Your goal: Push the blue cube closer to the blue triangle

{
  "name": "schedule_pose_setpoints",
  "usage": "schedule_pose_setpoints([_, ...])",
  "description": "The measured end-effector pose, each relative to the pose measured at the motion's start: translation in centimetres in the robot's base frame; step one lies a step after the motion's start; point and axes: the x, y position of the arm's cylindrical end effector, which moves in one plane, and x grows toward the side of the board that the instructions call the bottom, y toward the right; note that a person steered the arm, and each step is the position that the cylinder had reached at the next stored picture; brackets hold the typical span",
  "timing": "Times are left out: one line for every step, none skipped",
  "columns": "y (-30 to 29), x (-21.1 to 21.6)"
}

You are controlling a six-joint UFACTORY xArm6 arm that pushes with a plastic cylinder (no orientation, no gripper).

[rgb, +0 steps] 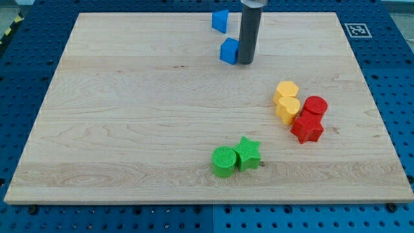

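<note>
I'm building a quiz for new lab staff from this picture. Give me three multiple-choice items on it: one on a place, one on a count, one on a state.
1. Where is my tip relative to the blue cube?
A. at its right side
B. far below it
C. at its left side

2. How many yellow blocks are there?
A. one
B. two
C. four

3. The green cylinder and green star are:
A. touching
B. stacked
C. far apart

Key: 1 A, the rod stands against the cube's right side. 2 B, two yellow blocks sit together. 3 A, no gap shows between them.
</note>
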Motion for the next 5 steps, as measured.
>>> schedule_pose_setpoints([-1.3,-1.6])
schedule_pose_setpoints([-2.9,-1.7])
schedule_pose_setpoints([-5.4,-1.7])
schedule_pose_setpoints([-6.4,-1.7])
schedule_pose_setpoints([-6.6,-1.8])
